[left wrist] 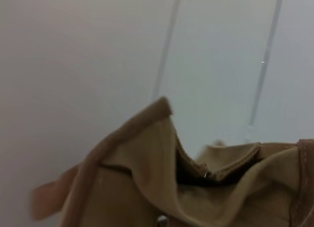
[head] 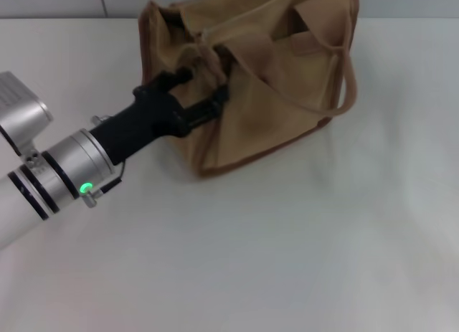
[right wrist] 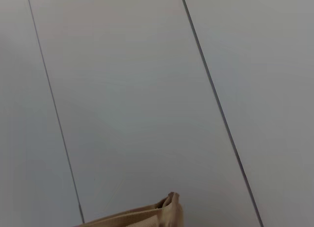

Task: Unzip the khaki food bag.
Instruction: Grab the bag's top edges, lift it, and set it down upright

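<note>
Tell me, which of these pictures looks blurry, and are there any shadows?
Left wrist view: the khaki food bag sits very close and looks soft, edges smeared. Head view: sharper, with a faint shadow on the table beside the bag; the left hand reads dark. Right wrist view: even light, no glare.

A bare test room or lab, by the look: plain white tabletop [head: 301, 260] and pale panelled wall [right wrist: 147, 89] (thin dark seams).

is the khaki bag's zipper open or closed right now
Partly open at least: the khaki food bag shows a dark gap along its top near the left gripper.
</note>
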Tool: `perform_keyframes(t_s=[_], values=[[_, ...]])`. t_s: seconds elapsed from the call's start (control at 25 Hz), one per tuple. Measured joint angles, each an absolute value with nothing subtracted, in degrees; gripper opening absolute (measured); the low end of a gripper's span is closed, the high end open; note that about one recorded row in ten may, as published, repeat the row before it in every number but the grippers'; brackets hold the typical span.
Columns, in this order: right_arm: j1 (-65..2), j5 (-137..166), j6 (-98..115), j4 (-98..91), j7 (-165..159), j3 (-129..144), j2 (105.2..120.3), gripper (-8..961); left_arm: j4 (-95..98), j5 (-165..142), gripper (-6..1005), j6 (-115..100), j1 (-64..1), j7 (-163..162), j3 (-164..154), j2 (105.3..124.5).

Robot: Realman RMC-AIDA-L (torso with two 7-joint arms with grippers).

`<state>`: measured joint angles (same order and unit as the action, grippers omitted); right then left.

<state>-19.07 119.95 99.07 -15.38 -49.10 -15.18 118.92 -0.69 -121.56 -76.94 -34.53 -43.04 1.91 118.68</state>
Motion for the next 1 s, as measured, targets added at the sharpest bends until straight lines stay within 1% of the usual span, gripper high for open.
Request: perform_keyframes(t_s=[0.2,0.36,0.52,0.6,1.0], values=[[-19.1,120.0,98.5,-15.4,-49.1,-15.2,118.92,794,2.7,-121.5,862,-78.2,-33.6,-46.3,2.7,118.58],[-19.1,120.0,98.2,-15.4,-49.1,-15.2,118.92,794,3.6,-121.6,862,-82.9,-31.7,-47.7,2.4,118.37],[-19.4,119.8,97.9,-15.4,-49.1,-15.2,118.92,794,3.2,-121.8,863,-85.2,-30.8,-47.9,2.2,118.55],[-19.6,119.6,97.5,-15.3,-49.1,-15.2,118.91,794,2.5,-121.9,863,-84.7,-30.5,-47.2,2.1,118.85],[-19.7,119.4,96.0,-14.0,-48.9,-15.2,118.99,792,-5.9,-121.6,862,-81.2,-30.9,-36.7,3.7,119.04]])
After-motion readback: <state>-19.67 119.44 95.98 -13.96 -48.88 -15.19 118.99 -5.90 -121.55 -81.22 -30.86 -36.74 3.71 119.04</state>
